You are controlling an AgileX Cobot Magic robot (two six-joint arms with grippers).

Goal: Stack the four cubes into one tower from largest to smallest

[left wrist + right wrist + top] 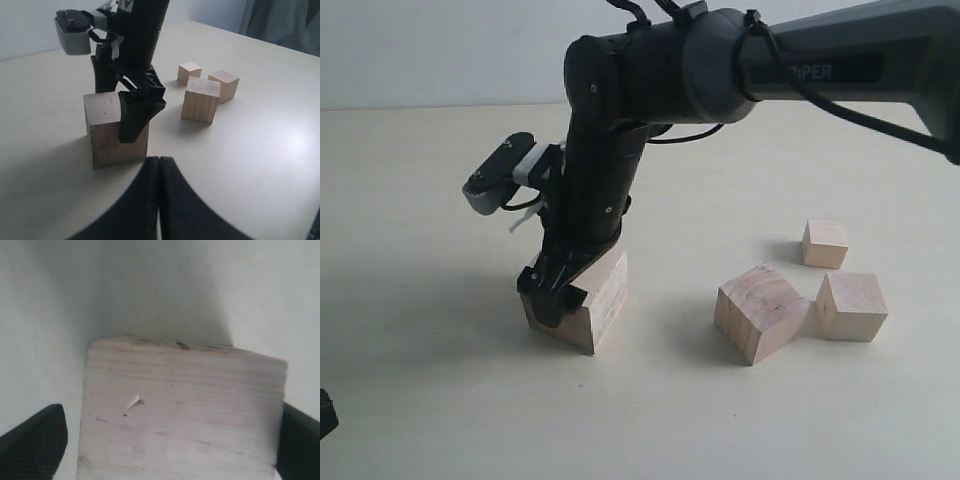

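The largest cube [598, 308] rests on the table left of centre. My right gripper [570, 290] reaches down over it, open, one finger on each side. In the right wrist view the cube [180, 410] fills the space between the fingers [35, 440], with a strip of table showing beside one of them. The second-largest cube [760, 312], a medium cube [850, 305] and the smallest cube [824, 243] sit apart on the right. My left gripper [159, 160] is shut and empty, raised well above the table, off to the side of the largest cube [107, 132]. No cube lies on another.
The pale table [440, 400] carries only the cubes. The right arm [650, 70] stretches in from the upper right, above the three loose cubes. A dark piece of the left arm [325, 412] shows at the lower left corner.
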